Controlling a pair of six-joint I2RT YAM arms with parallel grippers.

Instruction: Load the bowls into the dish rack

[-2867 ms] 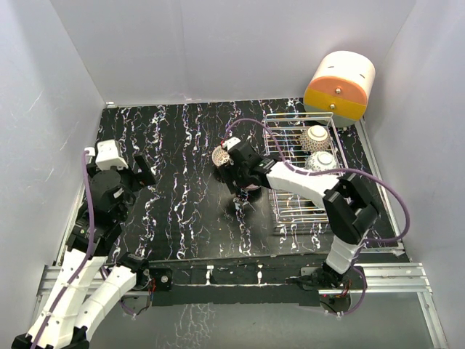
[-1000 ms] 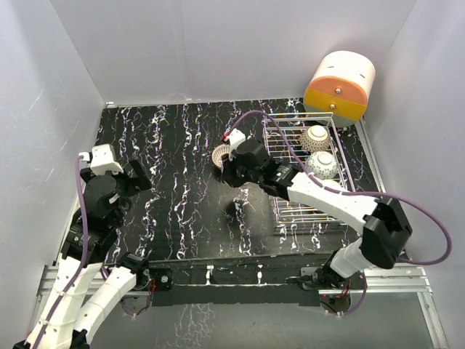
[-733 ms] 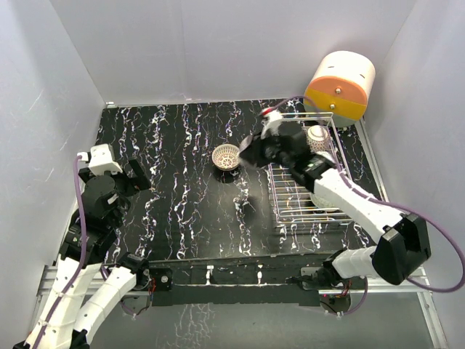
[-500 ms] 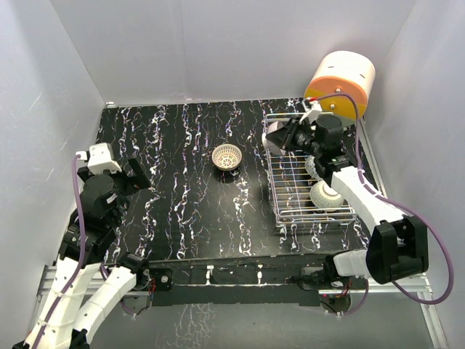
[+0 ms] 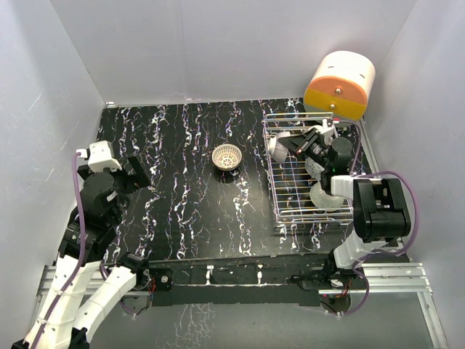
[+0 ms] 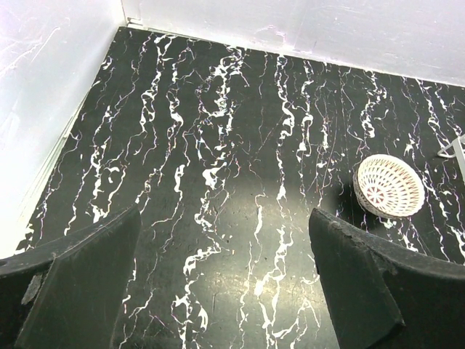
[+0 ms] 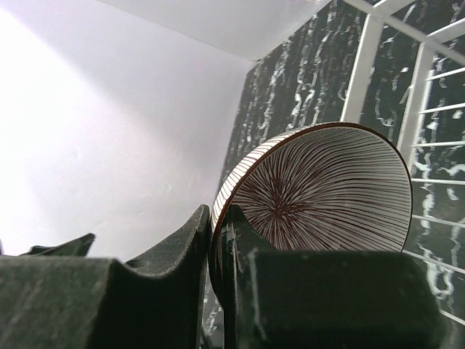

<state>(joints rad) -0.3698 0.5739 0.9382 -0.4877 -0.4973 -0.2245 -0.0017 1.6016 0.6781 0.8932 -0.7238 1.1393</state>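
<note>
Wire dish rack (image 5: 294, 193), pale bowl (image 5: 324, 195) inside; striped bowl (image 7: 327, 187) in right claw (image 7: 216, 219)

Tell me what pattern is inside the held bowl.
The bowl has thin brown lines radiating on white; see right wrist view.

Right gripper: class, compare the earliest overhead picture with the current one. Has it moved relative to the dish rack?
Yes. The right gripper, shut on a striped bowl, went from left of the dish rack to over its far end.
</note>
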